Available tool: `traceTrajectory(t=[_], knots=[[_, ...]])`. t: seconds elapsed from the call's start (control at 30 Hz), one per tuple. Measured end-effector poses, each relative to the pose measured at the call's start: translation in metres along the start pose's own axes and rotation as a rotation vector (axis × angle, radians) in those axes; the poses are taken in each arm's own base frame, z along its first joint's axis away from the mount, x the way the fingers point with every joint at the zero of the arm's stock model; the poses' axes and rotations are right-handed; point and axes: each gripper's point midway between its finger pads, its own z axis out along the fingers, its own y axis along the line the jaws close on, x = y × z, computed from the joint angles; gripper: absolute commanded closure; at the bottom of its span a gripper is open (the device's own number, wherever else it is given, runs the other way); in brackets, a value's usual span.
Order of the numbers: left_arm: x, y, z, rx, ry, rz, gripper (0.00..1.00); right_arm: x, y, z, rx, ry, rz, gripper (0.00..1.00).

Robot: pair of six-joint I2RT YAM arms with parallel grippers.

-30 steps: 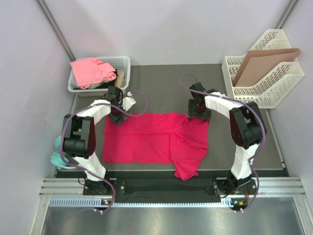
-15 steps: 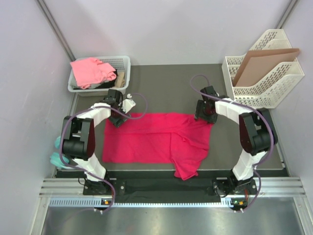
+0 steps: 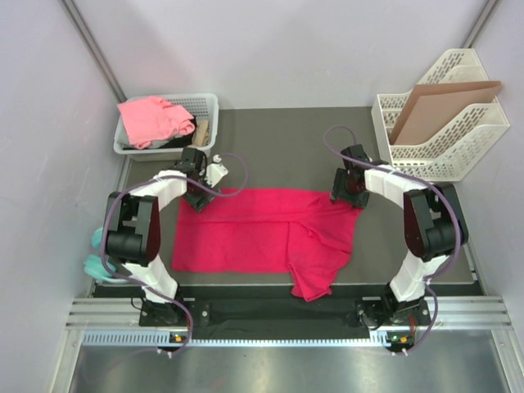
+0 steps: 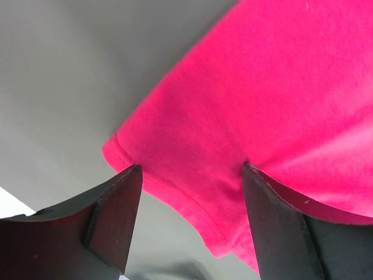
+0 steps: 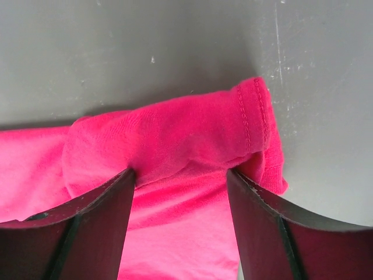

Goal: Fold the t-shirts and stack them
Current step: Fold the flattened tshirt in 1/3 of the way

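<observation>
**Both claws at the red shirt's far corners**

The red shirt [image 3: 262, 233] lies spread on the grey table [image 3: 278, 139] in the middle of the top view. Its body is flat. A fold runs down its right half, and a flap hangs toward the lower edge, just right of centre.

The left claw [image 3: 196, 201] sits at the shirt's upper-left corner. In its wrist view [image 4: 191, 169] the jaws stand wide open. The hemmed corner of the shirt [image 4: 262, 105] lies flat between them, and bare table fills the upper left of the frame.

The right claw [image 3: 348, 196] sits at the upper-right corner. In its wrist view [image 5: 180, 172] the jaws stand apart with a bunched fold of the shirt [image 5: 175, 140] between them. The cloth touches both inner faces, and a stitched hem curls over at the right. Whether that fold is truly pinched cannot be told.

The pink shirt [image 3: 151, 117] lies crumpled in the white basket [image 3: 209, 102] at the upper left, well apart from the red one. At the upper right a white rack [image 3: 458, 155] holds a cardboard sheet [image 3: 434, 110]. Teal headphones [image 3: 97, 262] show at the left edge, beside the left arm.
</observation>
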Motion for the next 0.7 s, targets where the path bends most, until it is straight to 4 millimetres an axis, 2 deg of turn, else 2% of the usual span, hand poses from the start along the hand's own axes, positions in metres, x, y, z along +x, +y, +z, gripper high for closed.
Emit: traceTrajectory(t=[0.1,0.27,0.43,0.5,0.7], knots=[[-0.014,0.004,0.006,0.005,0.004,0.004,0.26,-0.002,-0.002,0.001,0.020,0.029,0.004,0.37],[-0.044,0.021,0.019,-0.010,-0.016,0.002,0.26,-0.007,-0.007,0.004,0.049,0.069,0.015,0.38],[-0.072,0.040,0.031,-0.034,-0.033,0.002,0.27,-0.020,-0.017,0.008,0.080,0.096,0.047,0.40],[-0.079,0.044,0.034,-0.041,-0.041,0.003,0.27,-0.026,-0.020,0.009,0.091,0.105,0.058,0.40],[-0.083,0.043,0.035,-0.055,-0.038,0.018,0.27,-0.042,-0.025,0.016,0.126,0.130,0.070,0.43]])
